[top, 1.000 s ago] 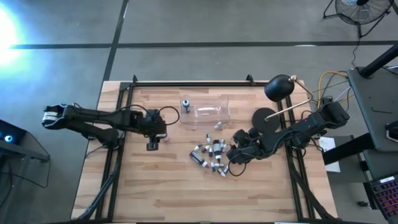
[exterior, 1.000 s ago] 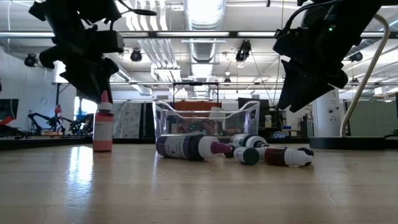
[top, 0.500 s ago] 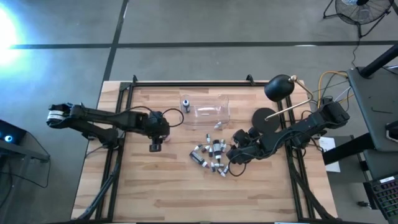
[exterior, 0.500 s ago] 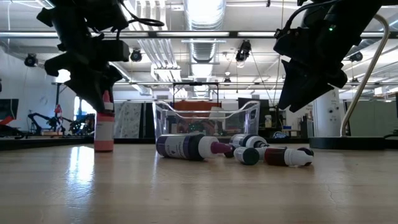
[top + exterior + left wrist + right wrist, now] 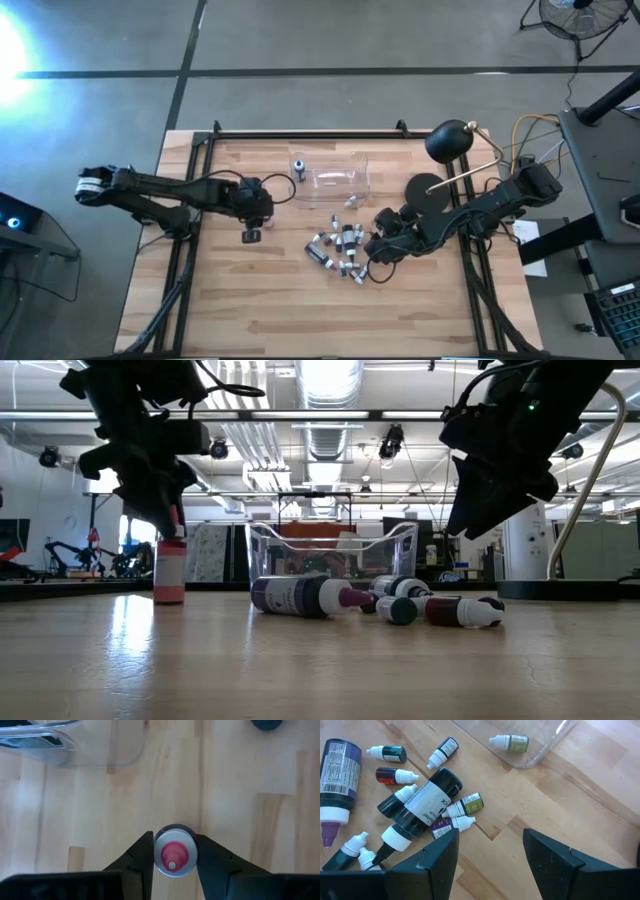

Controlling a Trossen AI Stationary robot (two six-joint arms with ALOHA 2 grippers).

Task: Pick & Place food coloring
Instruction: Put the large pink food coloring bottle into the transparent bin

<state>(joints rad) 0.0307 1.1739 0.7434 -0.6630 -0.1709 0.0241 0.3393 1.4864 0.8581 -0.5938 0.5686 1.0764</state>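
A pale wooden table (image 5: 260, 300) fills mid-frame, grey floor around. Left gripper (image 5: 172, 857) clamps a red-tipped bottle (image 5: 173, 855); right gripper (image 5: 490, 852) stands apart above scattered food coloring bottles (image 5: 427, 795)

Bright, even light from ceiling lamps (image 5: 322, 380) at twelve o'clock in the low view, white glare on the floor (image 5: 12, 45) at ten o'clock overhead, soft shadows, wrist views crisp.

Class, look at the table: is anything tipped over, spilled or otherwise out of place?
Yes. The food coloring bottles lie toppled in a loose heap near the right gripper. One pink-tipped bottle stands upright apart, between the left gripper fingers. No spill shows.
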